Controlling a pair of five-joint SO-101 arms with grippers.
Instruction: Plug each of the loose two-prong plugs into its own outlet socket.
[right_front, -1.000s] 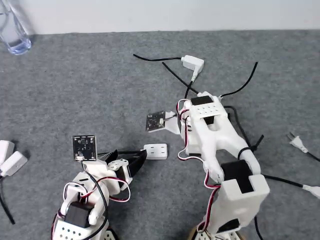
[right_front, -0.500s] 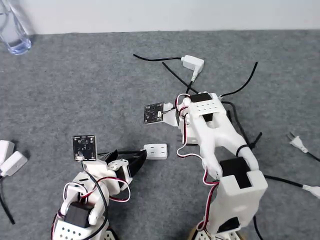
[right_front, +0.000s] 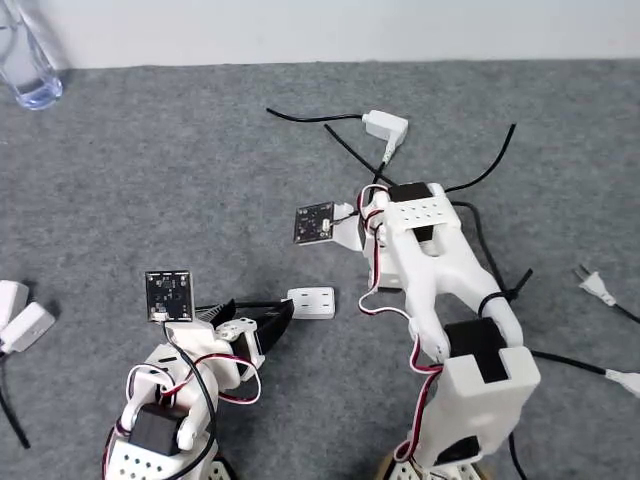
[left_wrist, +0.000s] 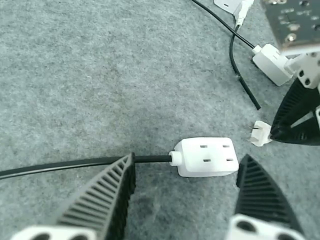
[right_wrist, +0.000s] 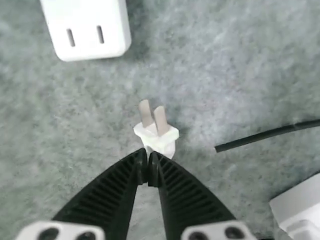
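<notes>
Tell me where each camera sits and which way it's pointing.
High view: fixed above the table, looking down; the left arm and right arm show, the outlet socket between them.
Left wrist view: on the left arm, looking down past the open left gripper at that socket.
Right wrist view: on the right arm, looking down along the right gripper, shut, with a two-prong plug just past its tips.
Shared: the left wrist view also catches that plug by the right gripper, beside the socket.
</notes>
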